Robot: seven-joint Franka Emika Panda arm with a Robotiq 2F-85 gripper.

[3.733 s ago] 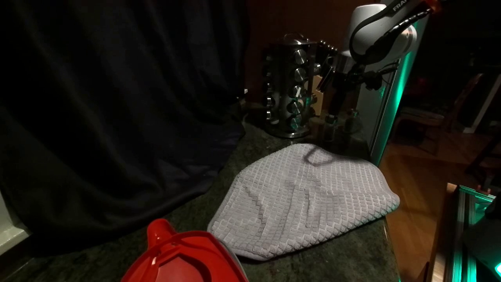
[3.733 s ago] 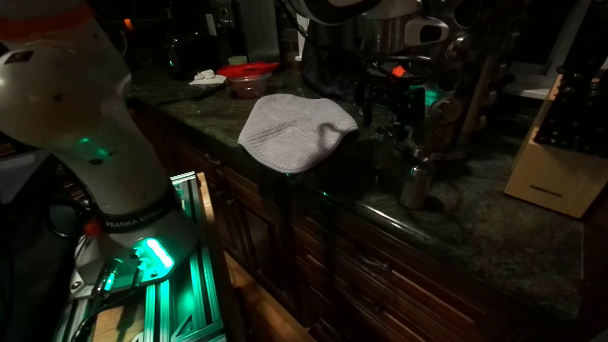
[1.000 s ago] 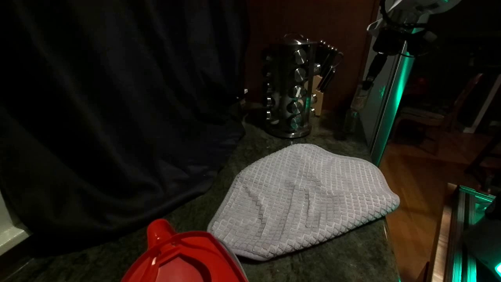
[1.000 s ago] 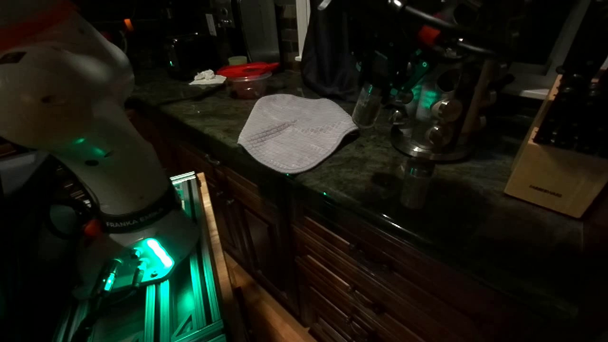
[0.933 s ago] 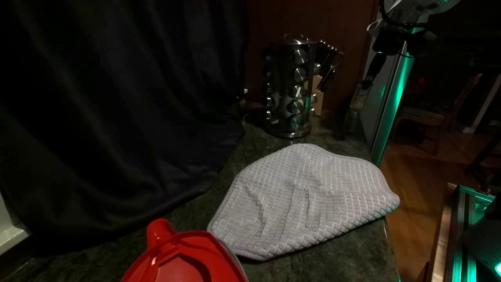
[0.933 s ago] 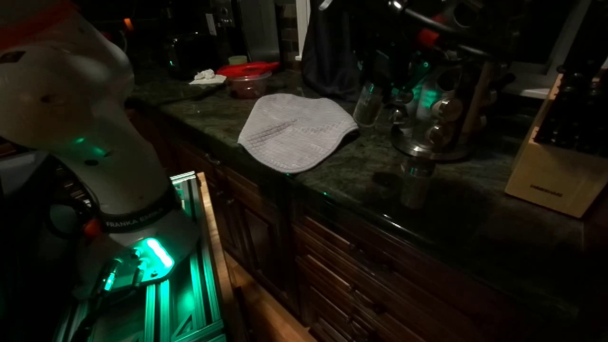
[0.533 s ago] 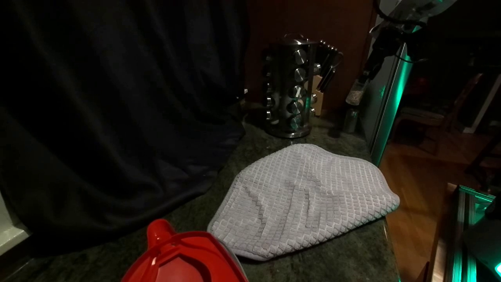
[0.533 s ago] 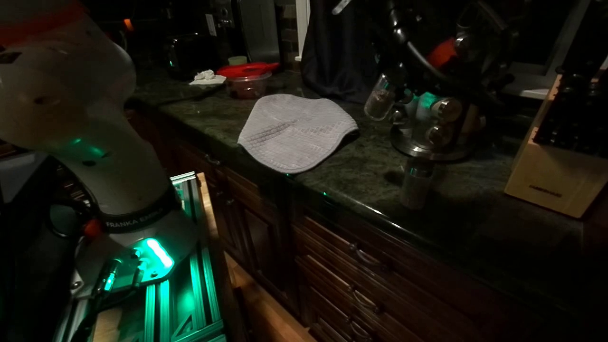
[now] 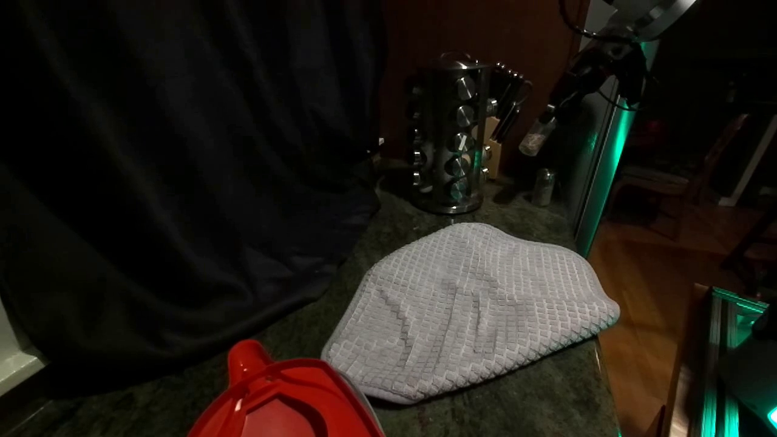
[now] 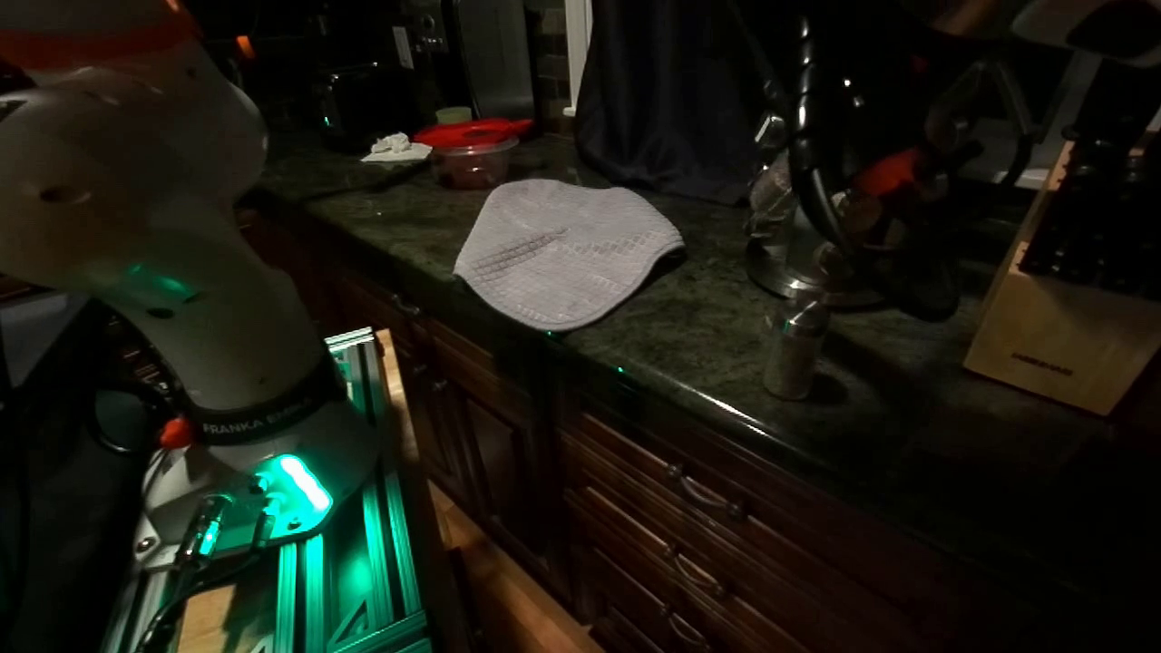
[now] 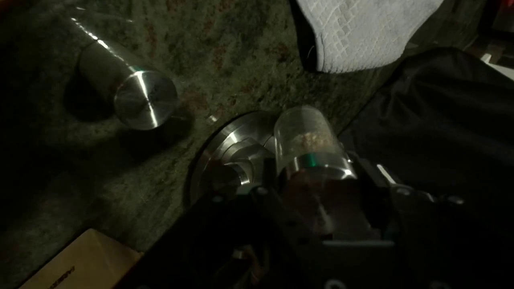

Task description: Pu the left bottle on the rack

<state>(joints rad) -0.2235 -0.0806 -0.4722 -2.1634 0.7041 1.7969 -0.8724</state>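
On counter [image 10: 689,331] near rack [image 9: 446,136] | knife block [image 10: 1057,331], upright bottle [image 10: 792,363], grey cloth [image 9: 473,309] | pincer [image 11: 319,174] gripping tilted bottle [image 11: 305,136]

A grey textured towel [image 10: 567,258] lies humped on the dark stone countertop [image 10: 671,340]. In an exterior view, a clear plastic tub [image 10: 472,169] with a red lid [image 10: 476,133] stands behind the towel, crumpled white paper [image 10: 392,145] behind the towel's left side. Black fabric [image 10: 648,118] drapes down behind the towel to the right; a wooden knife block [image 10: 1057,336] stands well to its right. Wooden drawers [image 10: 626,472] sit below the towel's level.
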